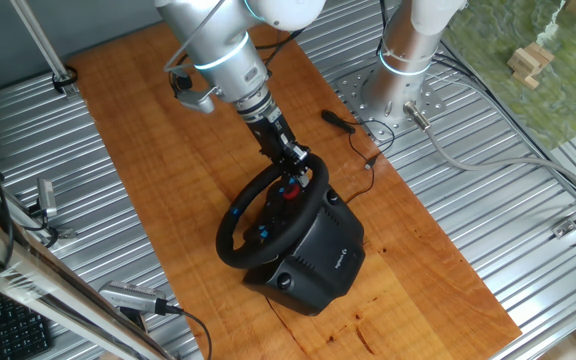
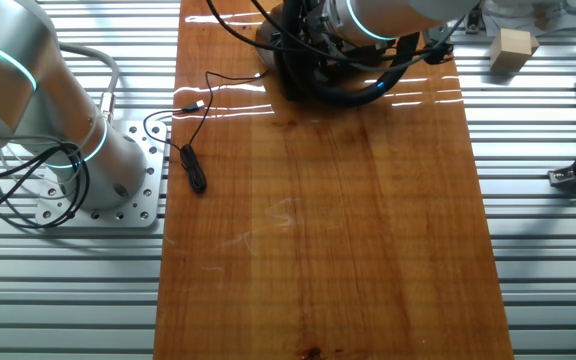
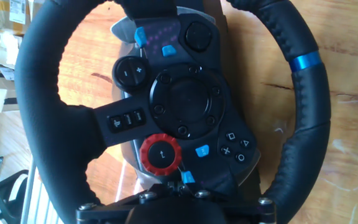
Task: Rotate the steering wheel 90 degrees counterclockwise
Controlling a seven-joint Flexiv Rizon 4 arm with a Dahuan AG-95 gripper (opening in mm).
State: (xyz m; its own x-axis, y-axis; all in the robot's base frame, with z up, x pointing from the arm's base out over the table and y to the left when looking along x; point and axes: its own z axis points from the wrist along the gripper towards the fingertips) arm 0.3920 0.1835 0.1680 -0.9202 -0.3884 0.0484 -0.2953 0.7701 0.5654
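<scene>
My fingers (image 1: 295,163) meet the steering wheel (image 1: 268,213) at its far rim, hub straight ahead; I cannot tell whether they pinch it.

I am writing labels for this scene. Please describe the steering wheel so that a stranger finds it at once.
On the long wooden board, find the boxy black base. The steering wheel is mounted on it, under the robot's hand. Its thick black round rim carries one blue stripe, unlike the base.
</scene>
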